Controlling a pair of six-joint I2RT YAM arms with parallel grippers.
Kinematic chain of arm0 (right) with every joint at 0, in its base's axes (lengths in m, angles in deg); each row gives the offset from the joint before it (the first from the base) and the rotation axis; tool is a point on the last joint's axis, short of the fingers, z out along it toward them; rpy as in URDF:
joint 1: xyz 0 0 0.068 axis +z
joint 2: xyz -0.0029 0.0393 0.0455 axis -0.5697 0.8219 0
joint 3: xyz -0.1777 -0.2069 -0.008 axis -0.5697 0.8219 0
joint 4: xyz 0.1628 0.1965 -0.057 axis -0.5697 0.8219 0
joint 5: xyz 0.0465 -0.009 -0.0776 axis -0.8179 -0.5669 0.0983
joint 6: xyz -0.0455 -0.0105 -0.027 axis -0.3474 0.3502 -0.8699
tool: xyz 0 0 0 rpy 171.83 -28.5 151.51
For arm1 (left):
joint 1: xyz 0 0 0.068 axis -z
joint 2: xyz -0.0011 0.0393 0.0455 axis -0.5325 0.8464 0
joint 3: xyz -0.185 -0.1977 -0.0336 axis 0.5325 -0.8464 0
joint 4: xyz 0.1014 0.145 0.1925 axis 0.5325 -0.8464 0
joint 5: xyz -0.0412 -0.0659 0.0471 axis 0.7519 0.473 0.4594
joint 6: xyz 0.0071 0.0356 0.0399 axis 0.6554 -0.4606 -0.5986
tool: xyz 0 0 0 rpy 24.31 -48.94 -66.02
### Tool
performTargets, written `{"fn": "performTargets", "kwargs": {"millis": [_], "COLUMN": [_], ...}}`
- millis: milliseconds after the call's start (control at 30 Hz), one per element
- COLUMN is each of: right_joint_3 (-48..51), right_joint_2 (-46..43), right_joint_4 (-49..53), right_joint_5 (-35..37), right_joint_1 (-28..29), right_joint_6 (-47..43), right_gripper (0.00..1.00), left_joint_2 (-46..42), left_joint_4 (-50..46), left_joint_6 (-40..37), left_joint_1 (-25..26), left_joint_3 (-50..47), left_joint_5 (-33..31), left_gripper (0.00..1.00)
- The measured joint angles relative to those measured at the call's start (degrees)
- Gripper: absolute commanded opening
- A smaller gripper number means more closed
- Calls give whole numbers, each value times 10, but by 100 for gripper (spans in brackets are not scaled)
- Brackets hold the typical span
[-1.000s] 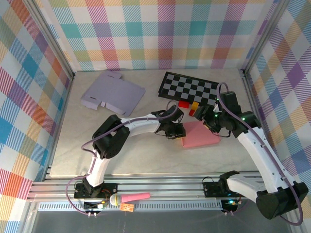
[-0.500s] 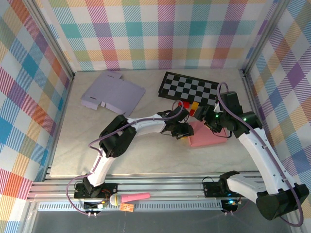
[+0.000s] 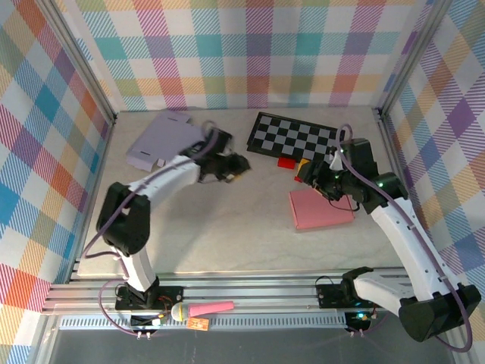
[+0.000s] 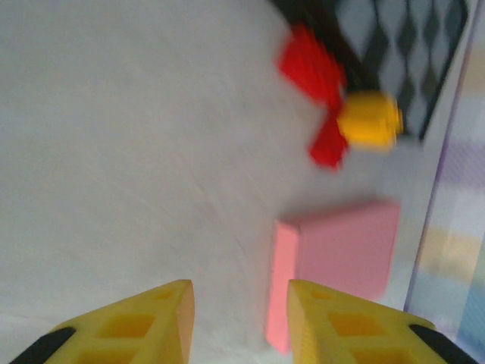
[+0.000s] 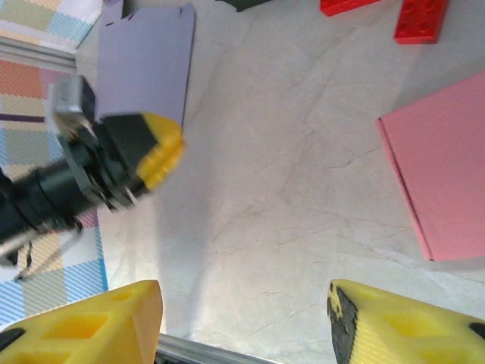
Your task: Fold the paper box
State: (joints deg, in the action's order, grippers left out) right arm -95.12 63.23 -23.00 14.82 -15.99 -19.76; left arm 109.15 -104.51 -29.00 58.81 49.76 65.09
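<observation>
Left end effector [image 4: 239, 297]: I read its fingers apart and empty, just beside the right corner of the lavender box blank [image 3: 170, 140].
Pink paper box [image 3: 322, 210]: flat on the worktop [image 3: 227, 227], well apart, toward the right edge.
Right end effector [image 5: 242, 303]: fingers wide and empty, near the pink box's far left corner.
Left arm: elbow by the left edge, forearm reaching right.
Right arm: leaning from the near right corner, wrist turned left.

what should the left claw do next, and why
Probably turn the left claw toward the flat lavender paper box and take hold of an edge. That sheet lies unfolded right beside it, and the claw is open and empty.
</observation>
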Motion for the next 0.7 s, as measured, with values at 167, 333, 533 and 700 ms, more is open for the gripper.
{"fn": "performTargets", "kwargs": {"millis": [167,333,533,700], "right_joint_3": [0,-22,-53,-55], "right_joint_2": [30,64,82,82], "right_joint_4": [-35,-53,-76,-77], "right_joint_5": [-41,-68,-75,-74], "right_joint_1": [6,28,62,83], "right_joint_6": [0,0,1,4], "right_gripper": [59,59,59,59], "left_joint_2": [31,111,170,176], "left_joint_4": [-27,-37,-25,-5], "left_joint_6": [-32,-43,-46,-43], "left_joint_1": [-157,-209,-212,-212], "left_joint_3": [10,52,72,61], "left_joint_5": [-6,-30,-50,-52], "left_gripper": [32,32,32,30]}}
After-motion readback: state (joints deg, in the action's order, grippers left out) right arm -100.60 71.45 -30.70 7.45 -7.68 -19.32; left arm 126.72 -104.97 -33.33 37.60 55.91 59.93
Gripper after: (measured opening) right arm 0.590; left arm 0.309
